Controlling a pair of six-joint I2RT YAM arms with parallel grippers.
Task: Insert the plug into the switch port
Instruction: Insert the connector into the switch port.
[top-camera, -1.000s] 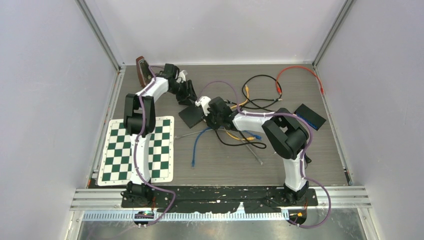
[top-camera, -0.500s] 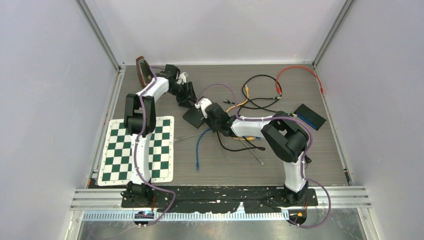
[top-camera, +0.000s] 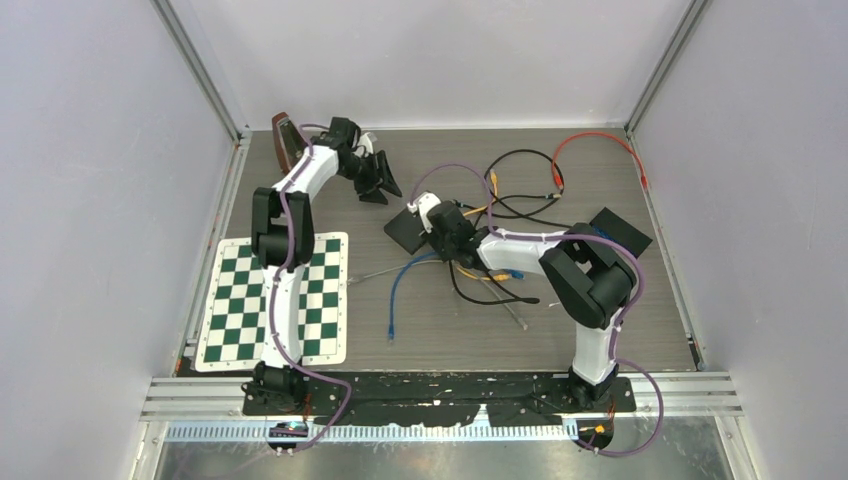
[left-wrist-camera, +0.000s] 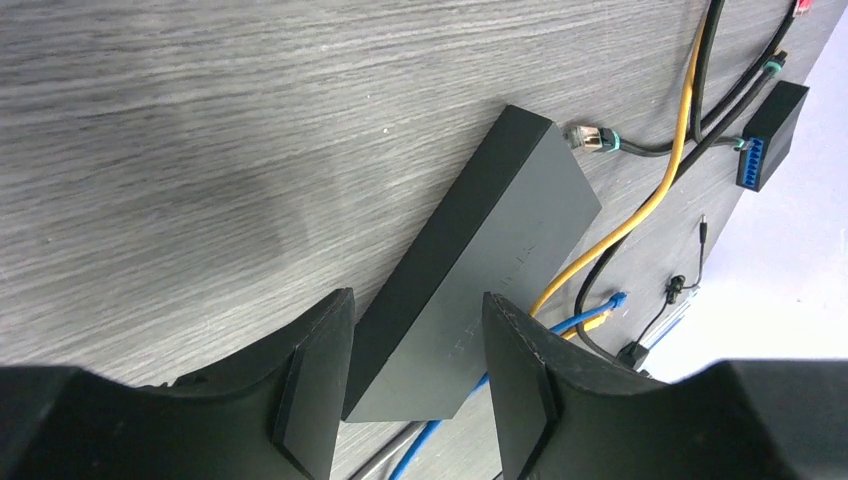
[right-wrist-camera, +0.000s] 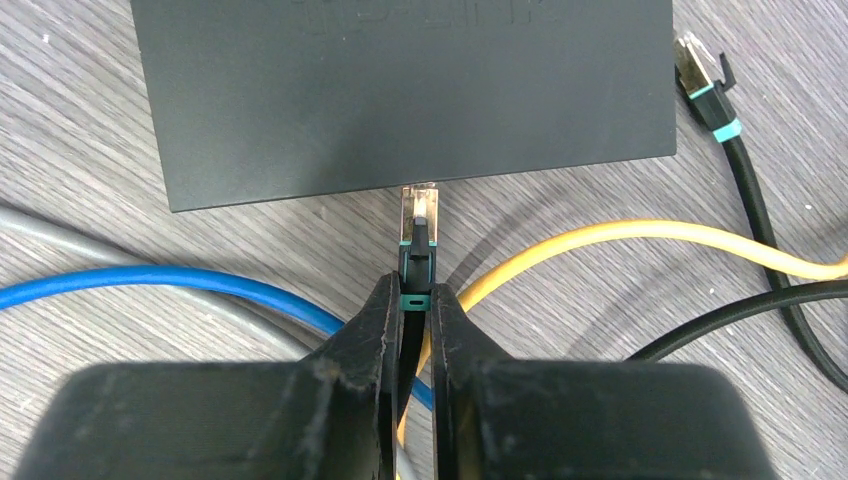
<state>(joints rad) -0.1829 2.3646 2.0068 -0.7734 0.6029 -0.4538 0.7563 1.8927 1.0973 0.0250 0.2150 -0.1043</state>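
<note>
Right-wrist close-up only: right gripper (right-wrist-camera: 412, 300) clenched on plug (right-wrist-camera: 420, 215), tip at switch (right-wrist-camera: 400, 90) edge; overhead, lost under arm; port unseen. Left gripper (left-wrist-camera: 415, 312) spread, empty.

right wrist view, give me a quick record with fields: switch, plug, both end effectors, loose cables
switch: flat black box switch, lying on the wood-grain table
plug: clear-tipped plug with teal band on a black cable, pointing at the switch, tip at its edge; entry cannot be told
right end effector: shut on the plug's boot
left end effector: open, holding nothing
nearby: yellow cable, blue cable, second teal-banded plug lying loose
</note>
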